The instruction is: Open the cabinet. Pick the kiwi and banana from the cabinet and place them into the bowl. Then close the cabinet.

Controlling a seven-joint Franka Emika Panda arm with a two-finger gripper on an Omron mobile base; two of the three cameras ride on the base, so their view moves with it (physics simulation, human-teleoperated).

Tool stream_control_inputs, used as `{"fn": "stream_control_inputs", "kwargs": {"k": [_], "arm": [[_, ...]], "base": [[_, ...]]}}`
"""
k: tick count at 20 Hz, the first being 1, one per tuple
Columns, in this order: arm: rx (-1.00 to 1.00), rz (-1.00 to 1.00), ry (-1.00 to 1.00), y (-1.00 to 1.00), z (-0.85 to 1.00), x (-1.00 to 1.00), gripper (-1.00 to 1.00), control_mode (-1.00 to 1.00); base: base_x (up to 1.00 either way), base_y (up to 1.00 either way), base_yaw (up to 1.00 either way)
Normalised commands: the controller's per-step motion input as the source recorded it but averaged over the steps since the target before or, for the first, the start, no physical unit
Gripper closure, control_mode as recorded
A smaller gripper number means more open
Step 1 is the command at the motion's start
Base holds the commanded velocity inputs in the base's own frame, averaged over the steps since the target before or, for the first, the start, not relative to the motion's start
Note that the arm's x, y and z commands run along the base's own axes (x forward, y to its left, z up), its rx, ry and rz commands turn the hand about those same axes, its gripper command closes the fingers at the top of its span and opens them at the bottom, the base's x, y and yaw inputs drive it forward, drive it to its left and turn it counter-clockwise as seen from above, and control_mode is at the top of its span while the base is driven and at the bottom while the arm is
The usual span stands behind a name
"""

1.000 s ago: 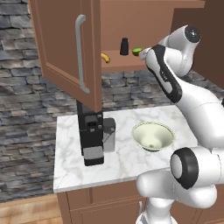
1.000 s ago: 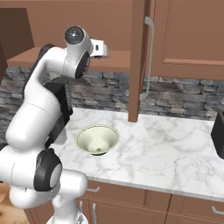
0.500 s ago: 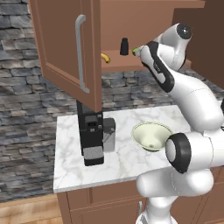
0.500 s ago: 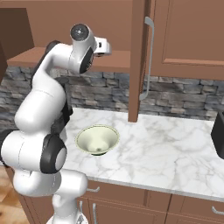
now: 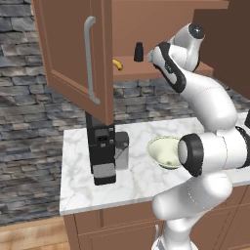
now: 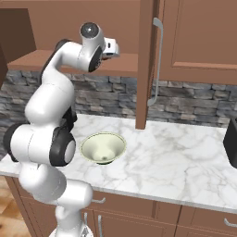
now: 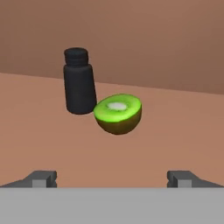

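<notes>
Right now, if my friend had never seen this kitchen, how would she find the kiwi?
Look inside the open reddish-brown wooden wall cabinet, on its shelf. Beside the small black bottle lies the half kiwi, olive-brown skin below, bright green cut face with a pale centre. It is round and green; the bottle is tall and black.

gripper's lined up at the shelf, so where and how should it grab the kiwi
Grip the kiwi across its rounded olive-brown sides, coming straight in from the cabinet's open front. It is a cut half, green face tilted up toward the hand. The open gripper is still short of it; watch the black bottle close beside it.
</notes>
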Motion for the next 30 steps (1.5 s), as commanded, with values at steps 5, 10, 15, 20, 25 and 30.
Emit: {"fn": "stream_control_inputs", "kwargs": {"k": [5, 10, 15, 20, 25, 30], "arm": [[0.0, 0.0, 0.03, 0.0, -0.18, 0.35, -1.0, -1.0], [0.0, 0.01, 0.0, 0.0, -0.06, 0.37, -1.0, -1.0], [0.0, 0.01, 0.0, 0.0, 0.0, 0.32, -1.0, -1.0], [0.0, 0.0, 0.0, 0.0, -0.02, 0.32, -1.0, -1.0], [0.0, 0.0, 0.04, 0.0, -0.11, 0.29, -1.0, -1.0], [0.0, 0.0, 0.02, 0.0, -0.06, 0.26, -1.0, -1.0]], "base": [[0.0, 0.0, 0.0], [0.0, 0.0, 0.0], [0.0, 0.0, 0.0], [0.0, 0.0, 0.0], [0.0, 0.0, 0.0], [0.0, 0.0, 0.0]]}}
